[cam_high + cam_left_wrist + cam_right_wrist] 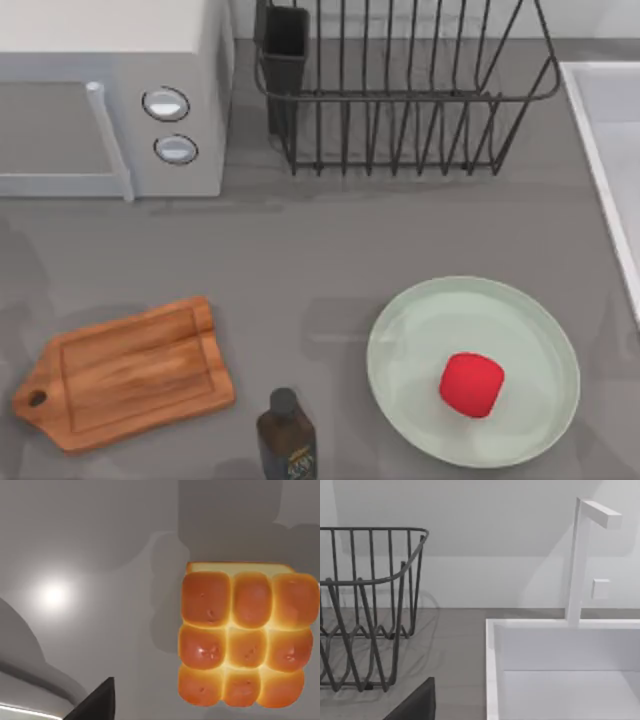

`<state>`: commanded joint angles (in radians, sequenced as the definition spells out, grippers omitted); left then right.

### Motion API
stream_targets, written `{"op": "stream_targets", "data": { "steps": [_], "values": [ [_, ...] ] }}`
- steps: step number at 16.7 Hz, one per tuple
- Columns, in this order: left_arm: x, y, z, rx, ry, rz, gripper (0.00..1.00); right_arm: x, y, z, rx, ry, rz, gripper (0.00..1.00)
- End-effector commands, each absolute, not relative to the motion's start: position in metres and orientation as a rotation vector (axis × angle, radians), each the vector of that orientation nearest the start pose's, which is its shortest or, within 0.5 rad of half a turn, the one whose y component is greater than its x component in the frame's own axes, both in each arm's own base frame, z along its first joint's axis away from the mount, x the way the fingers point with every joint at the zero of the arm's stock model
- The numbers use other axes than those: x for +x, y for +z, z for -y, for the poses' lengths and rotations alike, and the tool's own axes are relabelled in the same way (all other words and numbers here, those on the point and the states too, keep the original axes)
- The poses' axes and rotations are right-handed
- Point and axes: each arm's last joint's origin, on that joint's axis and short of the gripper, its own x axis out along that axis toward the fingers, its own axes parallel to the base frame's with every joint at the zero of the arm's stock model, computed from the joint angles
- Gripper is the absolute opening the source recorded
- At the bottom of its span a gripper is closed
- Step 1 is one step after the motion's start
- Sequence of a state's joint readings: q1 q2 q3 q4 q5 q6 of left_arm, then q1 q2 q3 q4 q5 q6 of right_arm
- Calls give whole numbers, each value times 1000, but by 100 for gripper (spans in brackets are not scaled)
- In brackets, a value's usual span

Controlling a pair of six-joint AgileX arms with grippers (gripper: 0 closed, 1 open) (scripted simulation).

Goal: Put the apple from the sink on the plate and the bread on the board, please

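At the ten o'clock corner of the grey worktop (330, 250) a white microwave (110, 95) is seen, with a dark wire dish rack (400, 95) at twelve o'clock. The wooden cutting board (125, 372) lies bare at eight o'clock, handle toward the left edge. A dark bottle (286, 437) stands at six o'clock, just beside the board. The mint-green plate (410, 330) is placed at five o'clock, and the red apple (472, 384) rests on it. The white sink (610, 140) is set along the right edge, at two to three o'clock. In the left wrist view the bread (242, 637) lies on a grey surface below the left hand, untouched. In the right wrist view the sink's faucet (580, 560) is shown. Whether either hand is open or closed cannot be told.
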<state>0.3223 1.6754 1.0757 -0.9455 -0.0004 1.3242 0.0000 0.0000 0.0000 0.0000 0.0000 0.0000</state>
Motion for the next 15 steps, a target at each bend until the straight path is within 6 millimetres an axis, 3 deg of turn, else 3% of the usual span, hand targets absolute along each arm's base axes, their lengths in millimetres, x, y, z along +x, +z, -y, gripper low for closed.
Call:
{"op": "stream_targets", "data": {
  "steps": [7,15],
  "values": [
    [279,171,-95,796,-792,-1419,100,106,160,1,0,0,0,100],
    [281,107,-97,796,-787,-1418,100,106,160,1,0,0,0,100]
  ]
}}
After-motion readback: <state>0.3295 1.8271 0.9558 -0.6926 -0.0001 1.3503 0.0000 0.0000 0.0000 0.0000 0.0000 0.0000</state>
